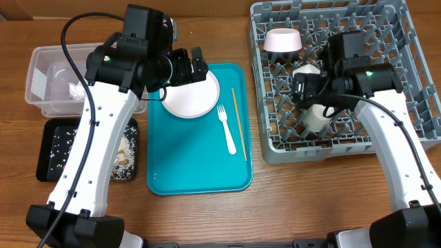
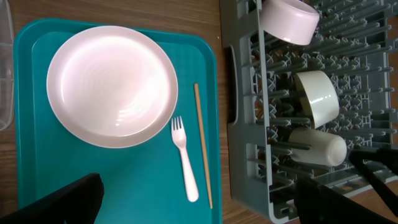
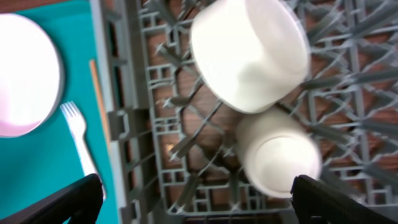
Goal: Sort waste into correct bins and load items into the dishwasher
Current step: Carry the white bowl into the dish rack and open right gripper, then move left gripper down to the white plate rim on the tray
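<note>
The left gripper (image 2: 199,183) hangs wide open over the teal tray (image 2: 124,180), holding nothing. The fork (image 2: 185,158) lies flat between its fingers (image 2: 62,202), tines pointing away from the hand. The chopstick (image 2: 203,143) lies just beside the fork on the right-finger side, parallel to it and not touching. The plate (image 2: 112,84) sits flat on the tray ahead of the hand, toward the left finger. From overhead, the fingertips hang over the plate's rim. Past the right finger is the rack (image 2: 245,124), close beside the tray's edge.

The right gripper (image 3: 196,186) is over the rack with its jaws spread wide and nothing clamped between them. Its view is blurred. Just ahead of it, toward the right finger, the cup (image 3: 280,155) lies on its side among the pegs. Right beyond the cup is a tilted bowl (image 3: 249,53); I cannot tell whether the two touch. A second bowl (image 1: 282,41) leans in the rack corner further ahead, toward the left-finger side.

Out beside the left arm, well away from its hand, the tub (image 1: 31,103) holds the napkin (image 1: 74,88). The black tray (image 1: 45,169) next to it holds scraps (image 1: 124,155).
</note>
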Controlling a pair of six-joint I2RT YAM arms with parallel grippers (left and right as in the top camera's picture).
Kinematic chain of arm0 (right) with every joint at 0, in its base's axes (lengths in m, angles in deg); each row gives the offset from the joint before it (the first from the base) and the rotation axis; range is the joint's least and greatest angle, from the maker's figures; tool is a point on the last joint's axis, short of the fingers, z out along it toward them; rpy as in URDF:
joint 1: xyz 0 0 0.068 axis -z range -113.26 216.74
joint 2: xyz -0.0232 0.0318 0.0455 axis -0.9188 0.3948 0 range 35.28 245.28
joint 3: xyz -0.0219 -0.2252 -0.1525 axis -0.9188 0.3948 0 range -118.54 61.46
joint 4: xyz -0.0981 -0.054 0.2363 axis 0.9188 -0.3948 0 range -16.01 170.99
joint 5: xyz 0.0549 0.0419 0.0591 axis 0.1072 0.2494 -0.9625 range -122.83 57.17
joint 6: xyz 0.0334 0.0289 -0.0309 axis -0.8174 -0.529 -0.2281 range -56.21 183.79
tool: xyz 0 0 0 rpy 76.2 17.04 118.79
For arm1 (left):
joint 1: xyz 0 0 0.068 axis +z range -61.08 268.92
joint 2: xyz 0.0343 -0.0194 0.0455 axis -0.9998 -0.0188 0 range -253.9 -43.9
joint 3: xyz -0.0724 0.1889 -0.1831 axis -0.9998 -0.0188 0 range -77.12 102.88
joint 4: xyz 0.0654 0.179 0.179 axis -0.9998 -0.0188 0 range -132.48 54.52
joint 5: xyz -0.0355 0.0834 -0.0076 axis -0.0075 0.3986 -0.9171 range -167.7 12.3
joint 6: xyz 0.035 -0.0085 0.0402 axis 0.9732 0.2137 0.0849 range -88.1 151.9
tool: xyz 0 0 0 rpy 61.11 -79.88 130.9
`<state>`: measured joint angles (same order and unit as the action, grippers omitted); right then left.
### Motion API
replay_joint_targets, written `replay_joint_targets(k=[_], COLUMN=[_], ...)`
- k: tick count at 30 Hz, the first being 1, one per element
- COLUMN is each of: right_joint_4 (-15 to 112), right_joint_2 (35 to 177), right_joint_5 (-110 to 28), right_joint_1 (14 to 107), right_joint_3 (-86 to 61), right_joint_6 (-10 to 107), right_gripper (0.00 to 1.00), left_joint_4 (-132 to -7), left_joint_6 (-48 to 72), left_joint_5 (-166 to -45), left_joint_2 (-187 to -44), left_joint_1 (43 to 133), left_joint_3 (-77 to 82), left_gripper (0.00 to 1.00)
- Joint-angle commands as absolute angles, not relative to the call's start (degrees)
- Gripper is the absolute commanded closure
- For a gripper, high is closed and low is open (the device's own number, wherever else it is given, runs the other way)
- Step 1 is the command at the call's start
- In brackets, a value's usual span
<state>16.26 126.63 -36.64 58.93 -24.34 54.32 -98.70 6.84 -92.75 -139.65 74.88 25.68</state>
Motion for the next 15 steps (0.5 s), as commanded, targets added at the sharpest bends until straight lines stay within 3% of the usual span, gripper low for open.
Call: replay_joint_targets(k=[1,11,15], right_joint_4=[15.63,11.14,10.47], right_joint_2=[125.93,125.93,125.93], right_joint_5=[-40.66,-40.6,-40.6], right_joint_1=[59.11,59.11,59.11], right_joint_3=[-24.47,-24.45,-24.45], right_joint_6=[53.46,53.46,53.46], right_gripper=[0.0,0.0,0.0], left_joint_4=[-98.7,-99.16,-102.33], left_joint_6=[7.69,7.54,7.52], left_joint_5=[-93.63,-93.8,-88.27], left_joint_2=[-139.8,-139.8,-140.15], left_joint_1=[75.03,74.96,73.35], left_joint_3=[26.53,26.53,25.33], left_gripper=[0.0,0.0,0.0])
